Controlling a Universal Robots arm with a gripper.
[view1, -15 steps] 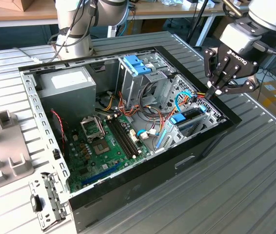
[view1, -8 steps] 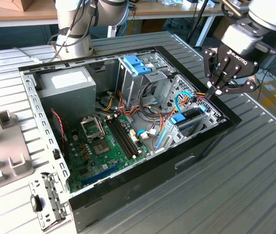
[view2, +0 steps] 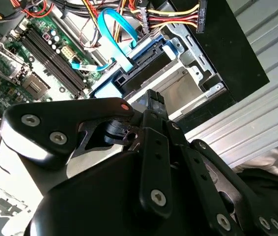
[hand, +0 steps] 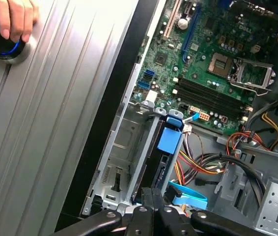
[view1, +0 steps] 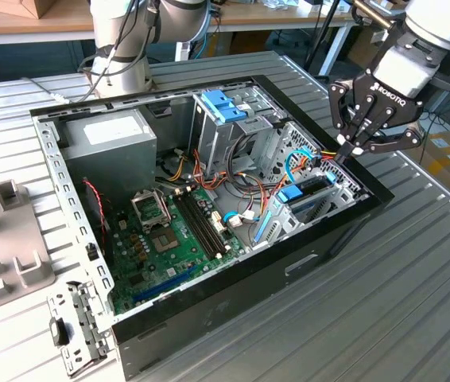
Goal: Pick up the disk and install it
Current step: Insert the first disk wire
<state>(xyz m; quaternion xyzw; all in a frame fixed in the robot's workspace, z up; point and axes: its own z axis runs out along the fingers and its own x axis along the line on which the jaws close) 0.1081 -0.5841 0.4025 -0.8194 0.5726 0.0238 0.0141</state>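
The disk (view1: pixel 311 189) sits on edge in the metal drive bay at the corner of the open computer case nearest the exterior view's right. Its blue plastic end piece (view1: pixel 291 193) faces the motherboard. In the first wrist view the disk (hand: pixel 159 164) is a dark slab between the bay's rails, below its blue piece (hand: pixel 170 140). In the second wrist view the blue piece (view2: pixel 144 55) lies just beyond the fingertips. My gripper (view1: pixel 343 151) hangs just above the bay's outer end, shut with nothing in it. Its joined tips show in both wrist views (view2: pixel 153 101) (hand: pixel 151 195).
The case (view1: pixel 233 278) also holds a grey power-supply box (view1: pixel 110 135), a metal cage with a light-blue top (view1: pixel 225 107), the green motherboard (view1: pixel 169 239) and loose cables (view1: pixel 245 171). A hand (hand: pixel 13 14) rests on a round knob. A grey fixture (view1: pixel 2 239) and a bracket (view1: pixel 78 326) lie outside.
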